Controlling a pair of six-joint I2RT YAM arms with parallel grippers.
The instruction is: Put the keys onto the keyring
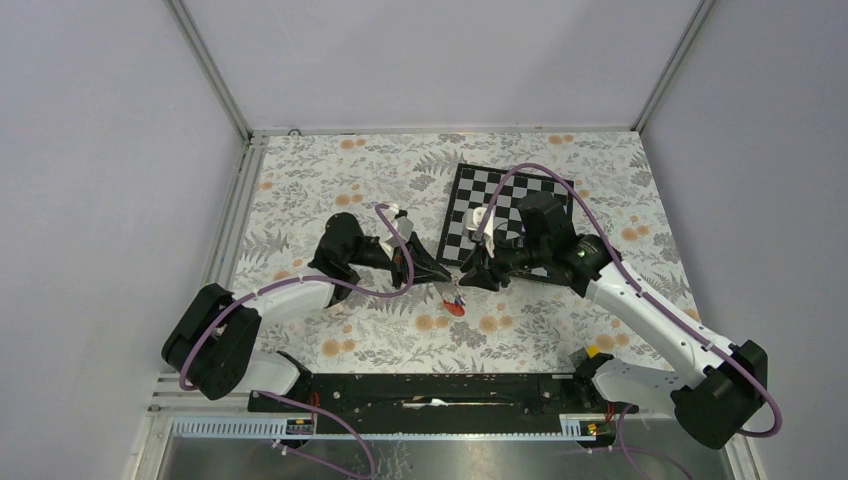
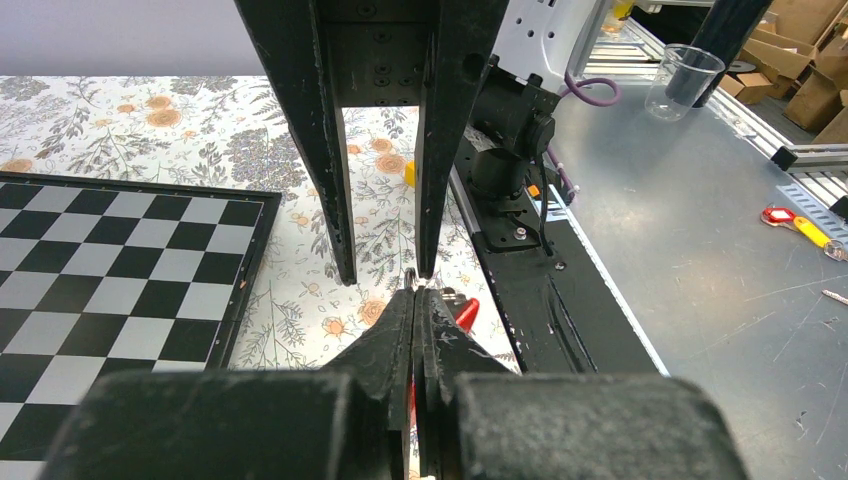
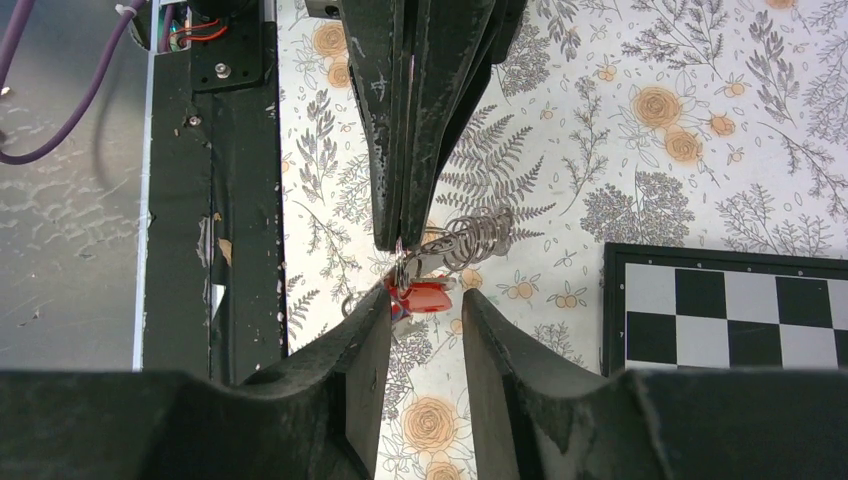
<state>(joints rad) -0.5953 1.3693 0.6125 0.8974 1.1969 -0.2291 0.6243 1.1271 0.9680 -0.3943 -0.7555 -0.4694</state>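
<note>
Right at the tips, the two fingers of the left gripper are pressed flat together, nipping a bit of silver metal at the end of the keyring. The keyring is a single coil of wire that sticks out sideways from them. One red tag sits just under that pinch. A sliver of blue touches its edge but is too small to make out, so only one key can be counted for sure. The right gripper has its two fingers spread apart, one close on each side of the red tag. Seen from above, the two grippers meet nose to nose over the floral table, with the red tag just on the near side of them. One chessboard lies beyond, partly under the right arm. One clear cup stands on the metal bench beside the table
</note>
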